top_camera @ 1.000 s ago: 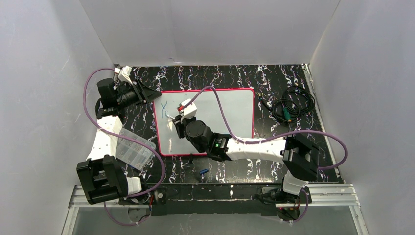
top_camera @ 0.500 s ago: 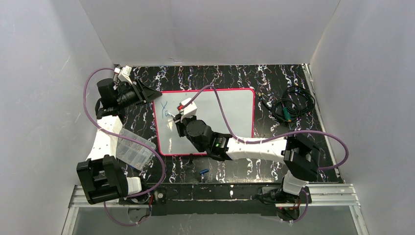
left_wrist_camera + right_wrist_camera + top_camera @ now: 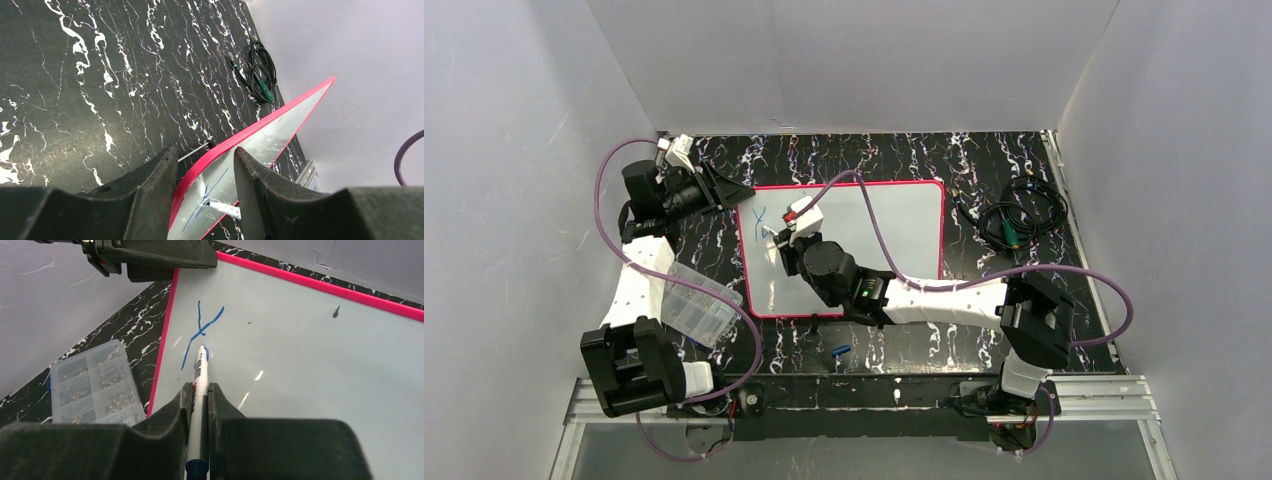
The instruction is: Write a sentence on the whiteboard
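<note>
The whiteboard [image 3: 864, 250] is held up at a tilt in front of the right gripper [image 3: 200, 390], whose fingers pinch a marker [image 3: 199, 385]. Its tip has crept just past the finished blue "Y" [image 3: 202, 330], so the sentence has barely begun. The left gripper [image 3: 205, 190] pinches the board's far corner.

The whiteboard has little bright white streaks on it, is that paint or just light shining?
Right wrist view: just glare, short streaks on the glossy whiteboard beside the marker. Left wrist view: the tilted board mirrors the pale wall. Top view: it shows bright glare streaks near its left side.
</note>
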Available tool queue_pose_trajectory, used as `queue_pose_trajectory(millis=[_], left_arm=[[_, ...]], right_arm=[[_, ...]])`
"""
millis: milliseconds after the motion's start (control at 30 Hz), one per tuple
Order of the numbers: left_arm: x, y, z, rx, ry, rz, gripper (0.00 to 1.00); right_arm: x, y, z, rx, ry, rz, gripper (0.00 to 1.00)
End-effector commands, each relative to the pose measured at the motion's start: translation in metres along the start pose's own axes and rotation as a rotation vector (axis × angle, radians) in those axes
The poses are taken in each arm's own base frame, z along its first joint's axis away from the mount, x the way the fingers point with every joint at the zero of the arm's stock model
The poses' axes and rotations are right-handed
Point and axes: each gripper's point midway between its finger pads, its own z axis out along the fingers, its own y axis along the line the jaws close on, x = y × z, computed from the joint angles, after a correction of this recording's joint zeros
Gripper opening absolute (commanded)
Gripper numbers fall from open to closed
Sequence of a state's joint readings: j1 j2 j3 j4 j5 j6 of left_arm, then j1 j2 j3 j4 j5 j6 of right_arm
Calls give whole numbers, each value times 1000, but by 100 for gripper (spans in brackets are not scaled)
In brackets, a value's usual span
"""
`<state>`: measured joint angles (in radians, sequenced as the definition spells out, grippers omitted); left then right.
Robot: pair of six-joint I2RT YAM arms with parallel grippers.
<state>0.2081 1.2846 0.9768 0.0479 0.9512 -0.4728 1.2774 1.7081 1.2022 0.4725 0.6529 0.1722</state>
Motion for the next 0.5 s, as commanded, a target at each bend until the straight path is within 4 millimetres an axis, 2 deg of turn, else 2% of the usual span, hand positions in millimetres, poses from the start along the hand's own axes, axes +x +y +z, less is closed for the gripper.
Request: queue_pose_trajectory(millis=[0,233,467], left_arm=[[1,-18,-6,46,5,30,43],[1,-18,-6,47,5,31,43],[2,-18,-6,47,6,29,43]], right_arm=[[-42,5,-9,-49,-104,52,1],[-34,-11,-10,31,-84,38,1],[-30,-14,-6,58,-82,30,1]])
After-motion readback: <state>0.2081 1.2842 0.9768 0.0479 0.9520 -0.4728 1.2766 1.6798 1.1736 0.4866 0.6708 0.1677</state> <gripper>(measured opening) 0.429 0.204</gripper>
